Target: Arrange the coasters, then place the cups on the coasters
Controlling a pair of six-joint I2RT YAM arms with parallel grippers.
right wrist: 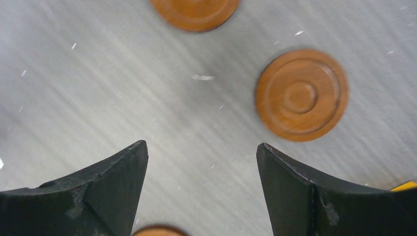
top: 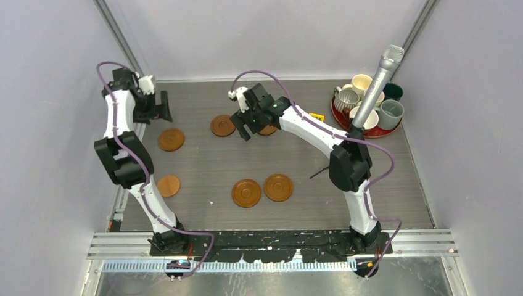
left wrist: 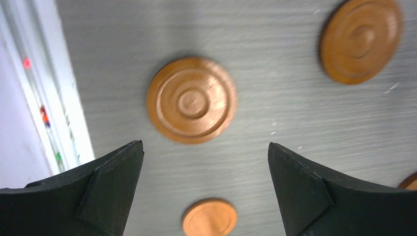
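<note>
On the grey surface, I see the red tray at the far right corner holding the cups. My left tool and right tool both gape apart, empty, above six coasters scattered flat.

I count six coasters. Off to the right of my right hand sits one tray with five cups clear and a sixth half hidden.
</note>
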